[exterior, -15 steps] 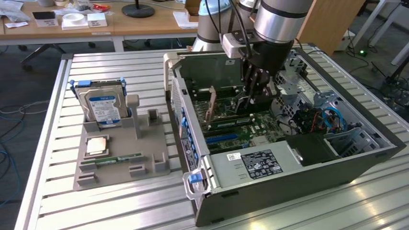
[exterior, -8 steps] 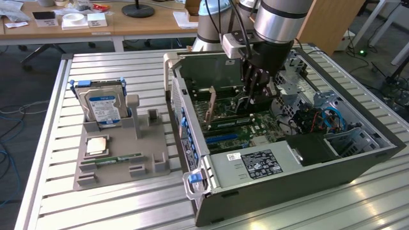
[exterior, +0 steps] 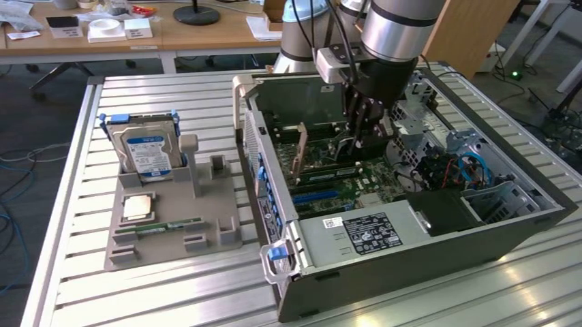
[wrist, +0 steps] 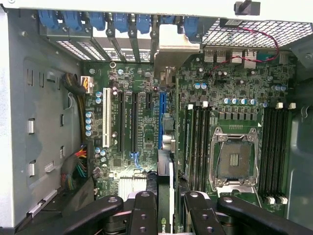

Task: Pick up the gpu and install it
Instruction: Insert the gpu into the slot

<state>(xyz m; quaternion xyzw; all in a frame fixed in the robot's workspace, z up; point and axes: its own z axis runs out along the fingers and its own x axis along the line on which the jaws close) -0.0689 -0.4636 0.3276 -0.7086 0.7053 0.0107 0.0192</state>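
Note:
The gpu (wrist: 165,188) shows edge-on in the wrist view as a thin dark card. Its silver bracket (wrist: 171,51) points toward the case's rear slot openings. My gripper (wrist: 168,211) is shut on the card's upper edge, one black finger (wrist: 143,210) on each side. The card hangs upright over the motherboard (wrist: 127,73), right next to the blue expansion slot (wrist: 161,117). I cannot tell whether its edge touches the slot. In the exterior view my gripper (exterior: 366,133) reaches down inside the open computer case (exterior: 509,225).
On the exterior view's left, a grey holder (exterior: 173,225) carries a hard drive (exterior: 146,153), a CPU chip (exterior: 138,204) and a RAM stick (exterior: 168,225). Beside the card lie RAM slots (wrist: 199,142) and the CPU socket (wrist: 234,159). Cables (wrist: 78,166) crowd the case wall.

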